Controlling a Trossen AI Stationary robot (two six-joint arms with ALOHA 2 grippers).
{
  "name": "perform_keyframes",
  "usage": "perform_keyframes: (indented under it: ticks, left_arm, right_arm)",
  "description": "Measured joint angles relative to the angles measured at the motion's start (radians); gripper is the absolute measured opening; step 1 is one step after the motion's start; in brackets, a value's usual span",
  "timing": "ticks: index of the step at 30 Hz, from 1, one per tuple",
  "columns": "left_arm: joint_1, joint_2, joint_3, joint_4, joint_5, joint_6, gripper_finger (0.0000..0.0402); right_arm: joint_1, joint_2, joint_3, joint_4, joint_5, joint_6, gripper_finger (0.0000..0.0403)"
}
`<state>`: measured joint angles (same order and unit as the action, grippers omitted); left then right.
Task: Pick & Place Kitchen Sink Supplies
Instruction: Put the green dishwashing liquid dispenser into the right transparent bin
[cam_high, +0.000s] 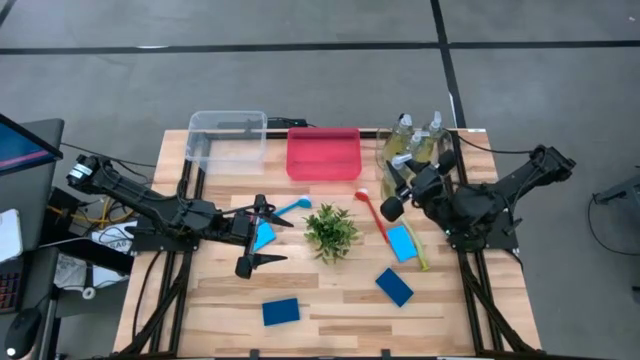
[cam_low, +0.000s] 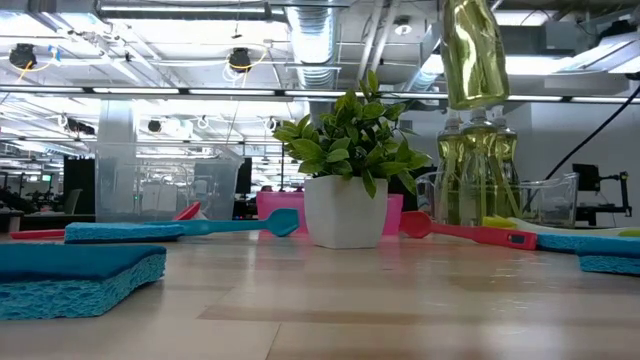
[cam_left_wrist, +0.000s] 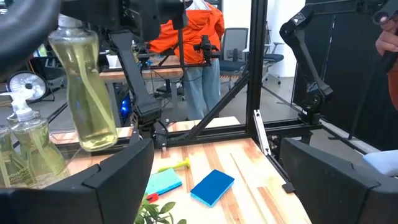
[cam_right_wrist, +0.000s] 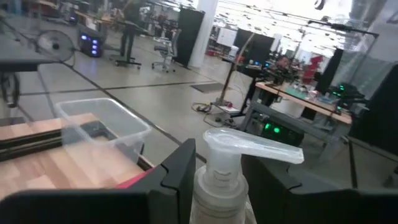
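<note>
**Over the table's right rear: bottle held aloft**

Your right gripper (cam_right_wrist: 217, 180) clamps a pump bottle (cam_low: 473, 55) by the neck, w/ the body hanging clear of the other bottles (cam_low: 478, 170), probably for carrying to a bin. Left gripper (cam_high: 262, 232) waits wide open over a blue sponge (cam_high: 264, 237) mid-table. Low view shows the lift; high view hides it but shows the pink bin (cam_high: 323, 152) nearby.

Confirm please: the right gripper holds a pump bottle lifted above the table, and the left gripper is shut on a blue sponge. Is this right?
Not quite. The left gripper is open and empty, as the high view shows. The right gripper does hold a pump bottle above the table.
</note>
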<state>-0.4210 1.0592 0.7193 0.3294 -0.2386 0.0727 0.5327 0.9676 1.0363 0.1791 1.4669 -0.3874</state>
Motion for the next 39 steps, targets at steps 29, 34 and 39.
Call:
perform_keyframes:
  ticks: [29, 34, 39]
  left_arm:
    - [0.000, 0.000, 0.000, 0.000, 0.000, 0.000, 0.0352]
    - [0.000, 0.000, 0.000, 0.000, 0.000, 0.000, 0.0353]
    - [0.000, 0.000, 0.000, 0.000, 0.000, -0.002, 0.0352]
  right_arm:
    - [-0.029, 0.171, 0.000, -0.726, -0.398, 0.866, 0.0101]
    - [-0.030, 0.183, 0.000, -0.729, -0.480, 0.785, 0.0100]
    - [-0.030, 0.159, 0.000, -0.721, -0.585, 0.740, 0.0102]
